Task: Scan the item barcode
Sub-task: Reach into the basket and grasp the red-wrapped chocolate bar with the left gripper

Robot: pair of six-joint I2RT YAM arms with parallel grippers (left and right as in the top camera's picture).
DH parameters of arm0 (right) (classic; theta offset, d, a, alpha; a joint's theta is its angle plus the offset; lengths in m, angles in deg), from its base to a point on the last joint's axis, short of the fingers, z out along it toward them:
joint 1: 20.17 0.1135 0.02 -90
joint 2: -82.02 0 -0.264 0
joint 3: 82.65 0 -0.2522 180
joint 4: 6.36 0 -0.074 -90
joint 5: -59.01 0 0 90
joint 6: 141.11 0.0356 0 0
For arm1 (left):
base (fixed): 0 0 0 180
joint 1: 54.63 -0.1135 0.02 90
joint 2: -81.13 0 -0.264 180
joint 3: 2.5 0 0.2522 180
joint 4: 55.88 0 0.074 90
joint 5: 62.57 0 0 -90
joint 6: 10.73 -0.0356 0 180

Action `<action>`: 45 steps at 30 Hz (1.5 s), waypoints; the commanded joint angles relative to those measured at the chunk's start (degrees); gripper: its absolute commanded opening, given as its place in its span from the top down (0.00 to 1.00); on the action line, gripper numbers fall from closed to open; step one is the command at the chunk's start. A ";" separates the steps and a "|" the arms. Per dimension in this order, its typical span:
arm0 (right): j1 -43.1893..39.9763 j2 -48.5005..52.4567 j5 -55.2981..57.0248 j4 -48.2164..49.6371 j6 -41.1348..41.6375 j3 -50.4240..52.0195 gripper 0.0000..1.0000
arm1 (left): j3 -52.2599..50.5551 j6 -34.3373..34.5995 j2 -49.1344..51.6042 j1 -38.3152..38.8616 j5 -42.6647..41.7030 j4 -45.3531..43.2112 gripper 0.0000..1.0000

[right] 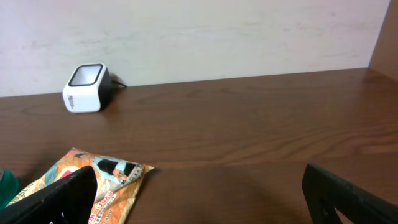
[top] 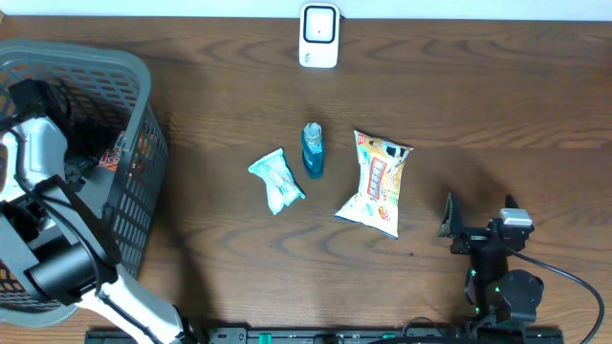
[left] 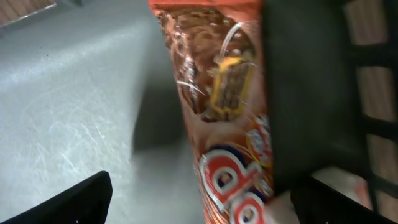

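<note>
My left arm reaches down into the grey basket (top: 145, 88). In the left wrist view an orange-red snack pack (left: 224, 93) stands on the basket floor (left: 68, 99), leaning against the dark lattice wall. My left gripper (left: 205, 208) is open around the pack's lower end, which sits close to the right finger (left: 348, 202) and well apart from the left one. From overhead, the pack (top: 120, 157) shows only as a sliver beside the arm. The white barcode scanner (top: 318, 35) stands at the table's far edge. My right gripper (top: 478, 218) hovers open and empty at the front right.
Three items lie mid-table: a teal pouch (top: 277, 180), a blue-green bottle (top: 313, 150) and an orange chip bag (top: 376, 183). The right wrist view shows the chip bag (right: 109, 176) just ahead left and the scanner (right: 84, 88) by the back wall.
</note>
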 commanded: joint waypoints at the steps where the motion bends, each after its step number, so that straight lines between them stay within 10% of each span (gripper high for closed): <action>1: -0.15 -0.22 0.07 -0.22 -0.35 0.07 0.01 | 0.31 -1.07 2.93 -0.17 2.89 -0.66 0.08; 7: -0.15 -0.22 0.07 -0.22 -0.35 0.07 0.01 | 0.22 -2.03 6.05 -0.17 2.91 -0.87 0.15; 14: -0.15 -0.22 0.07 -0.22 -0.35 0.07 0.01 | 0.22 -3.80 7.08 -0.17 2.91 2.47 0.91; 22: -0.15 -0.22 0.07 -0.22 -0.35 0.07 0.01 | 0.28 -4.44 1.64 -1.51 2.93 6.60 0.93; 36: -0.15 -0.22 0.07 -0.22 -0.35 0.07 0.01 | 0.28 -2.47 -36.11 -4.79 -3.43 7.56 0.93; 45: -0.15 -0.22 0.07 -0.22 -0.35 0.07 0.01 | 0.28 -1.62 -53.79 8.90 -14.91 7.04 0.93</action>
